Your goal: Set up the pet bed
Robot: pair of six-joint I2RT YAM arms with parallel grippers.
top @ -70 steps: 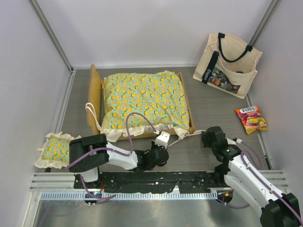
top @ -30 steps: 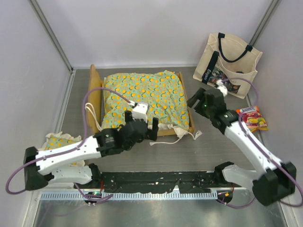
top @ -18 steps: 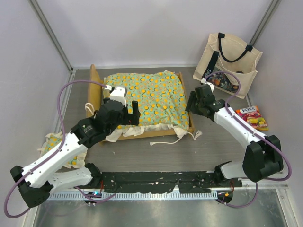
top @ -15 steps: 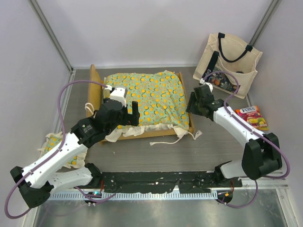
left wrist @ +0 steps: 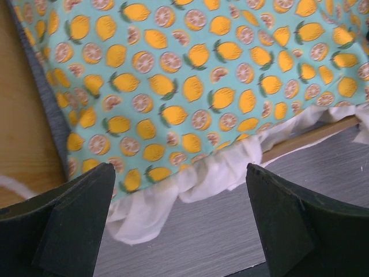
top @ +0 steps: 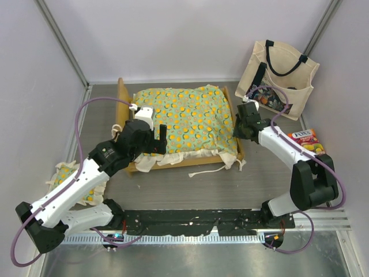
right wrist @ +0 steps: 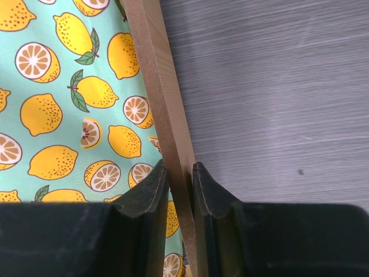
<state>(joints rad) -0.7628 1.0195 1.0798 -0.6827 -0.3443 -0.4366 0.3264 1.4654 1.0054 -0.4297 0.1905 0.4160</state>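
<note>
Check the right pincer (right wrist: 177, 173) first: narrowed onto the bed frame (right wrist: 155, 69), one finger inside the right side rail against the cushion (top: 184, 118), one outside, both touching wood. Judge the step in hand as shifting or squaring the frame by that rail. Grip the rail square between the fingers and avoid trapping cushion fabric under the inner finger. Move slowly and level. Expect a one-sided pull to swing the frame rather than slide it.

Note the left pincer (left wrist: 179, 173): spread wide, gripping nothing, hovering over the near-left corner of the frame above the cushion's cream ruffle (left wrist: 144, 210). Use it, if needed, to steady that corner during the move. Lower it only with the fingers clear of the ties (top: 202, 171) trailing on the table (top: 230, 190) just in front of the frame.

Survey holders and contents next.
- Frame: cushion lying inside, filling it from the headboard (top: 122, 98) at the left end to the right rail, ruffle spilling over the near rail.
- Small pillow (top: 64, 172): outside the frame, near and to its front left, partly under the left arm — judged not yet placed.
- Tote bag (top: 282, 72): upright beyond and right of the frame. Contents cannot be told, only a printed front pocket.
- Sweet packet (top: 305, 141): flat on the table right of the frame, apart from it.
</note>
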